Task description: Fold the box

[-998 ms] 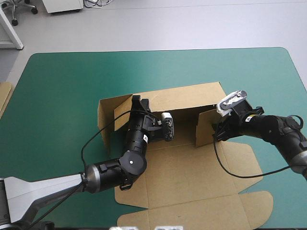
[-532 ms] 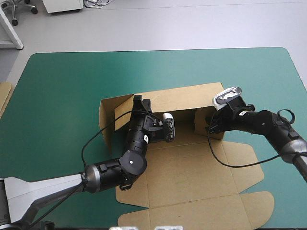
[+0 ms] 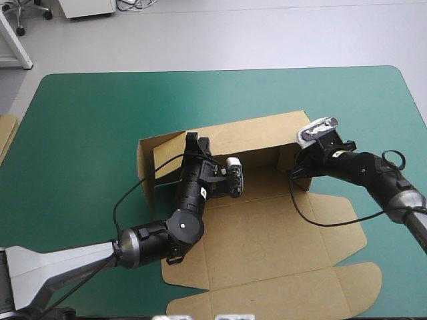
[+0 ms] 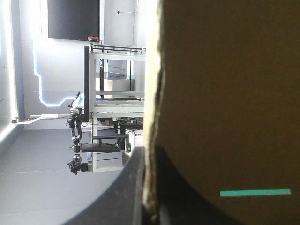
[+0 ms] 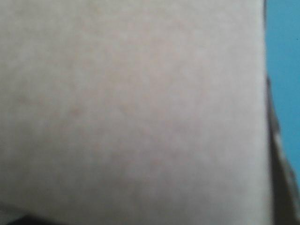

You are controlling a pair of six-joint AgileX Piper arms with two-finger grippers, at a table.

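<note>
The brown box [image 3: 267, 247] lies mid-table with its base and lid flat and its back wall [image 3: 253, 137] raised. My left gripper [image 3: 193, 141] is at that wall's top edge; in the left wrist view its black fingers [image 4: 126, 187] are all but shut with the board's edge [image 4: 151, 117] between them. The left side flap [image 3: 148, 167] stands up beside it. My right gripper [image 3: 298, 168] presses against the right side flap [image 3: 303, 181] near the wall's right end. In the right wrist view, board [image 5: 131, 108] covers nearly everything.
An edge of more board [image 3: 5, 130] shows at the table's left edge. Bare teal-green cover [image 3: 87, 120] stretches to the left of the box and beyond it. The lid's rounded flaps [image 3: 353, 280] reach toward the front right.
My right gripper has moved toward the far edge and the back wall, and the right side flap has swung that way with it. The left arm has held still.
</note>
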